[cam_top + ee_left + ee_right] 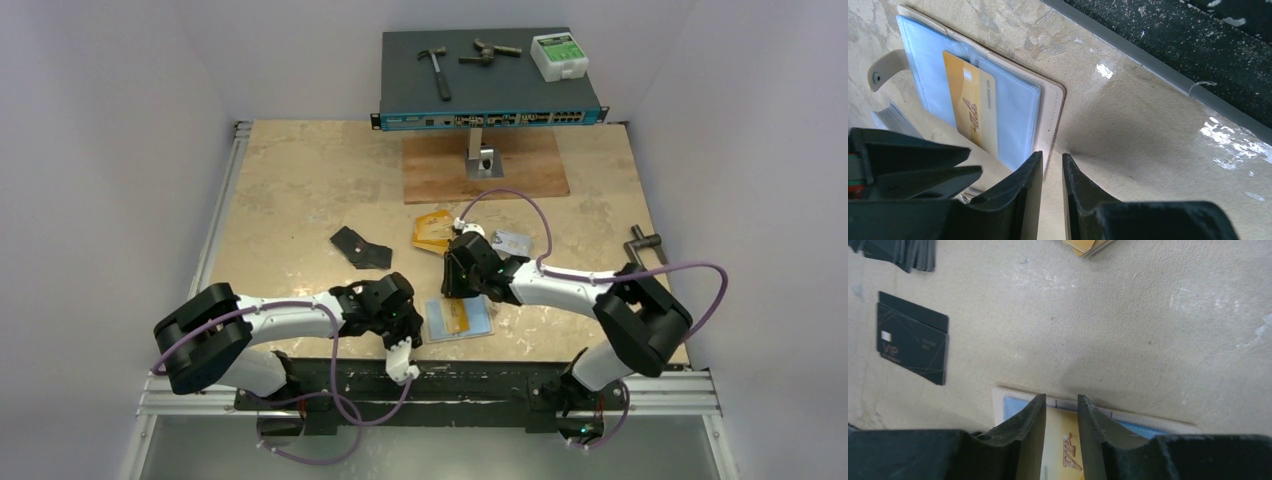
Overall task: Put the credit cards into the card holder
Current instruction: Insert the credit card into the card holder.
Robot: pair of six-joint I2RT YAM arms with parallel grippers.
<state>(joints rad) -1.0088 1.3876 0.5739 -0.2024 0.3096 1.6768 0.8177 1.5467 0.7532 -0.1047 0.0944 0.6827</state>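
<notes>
The tan card holder (480, 327) lies open near the table's front edge, blue pockets up. A gold credit card (970, 107) sits in one pocket. My right gripper (1062, 397) stands open over the holder's far rim (1148, 421), the gold card (1060, 445) lying flat below the gap, gripped by neither finger. My left gripper (1052, 160) is at the holder's side rim (1053, 95), jaws a little apart with bare table between them. More gold credit cards (432, 232) and silvery ones (512, 242) lie behind my right gripper (462, 295). My left gripper (418, 325) is beside the holder.
A loose pile of black credit cards (360, 248) lies left of centre. At the back, a network switch (490, 75) on a wooden board carries tools. A metal part (645, 243) lies right. The metal rail (1158, 70) runs along the front edge.
</notes>
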